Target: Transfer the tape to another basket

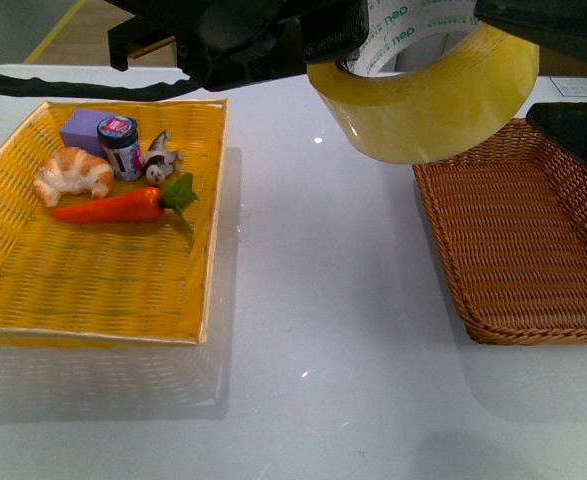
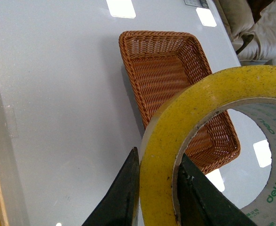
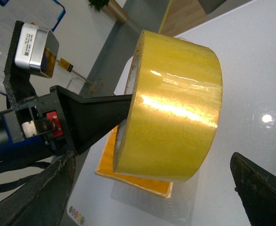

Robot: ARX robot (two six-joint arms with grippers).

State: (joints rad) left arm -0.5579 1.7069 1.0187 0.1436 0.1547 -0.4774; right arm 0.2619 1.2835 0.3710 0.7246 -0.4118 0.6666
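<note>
Front view: the tape (image 1: pixel 428 95) hangs in the left gripper (image 1: pixel 348 45) above the table (image 1: pixel 313 300), between the yellow basket (image 1: pixel 214 200) and the basket (image 1: pixel 443 250), close to the latter's rim.

Left wrist view: two fingers (image 2: pixel 121 197) pinch the roll's wall, one outside and one inside the core.

Right wrist view: the right gripper (image 3: pixel 152 188) is spread wide and empty.

Lifting looks done. Lowering into the basket and letting go are left.

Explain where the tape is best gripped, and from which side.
Pinch the tape by the ring's wall, one finger in the hollow core and one on the outer face, coming in at an open end. The left gripper holds it so; the roll looks too wide to span.
</note>
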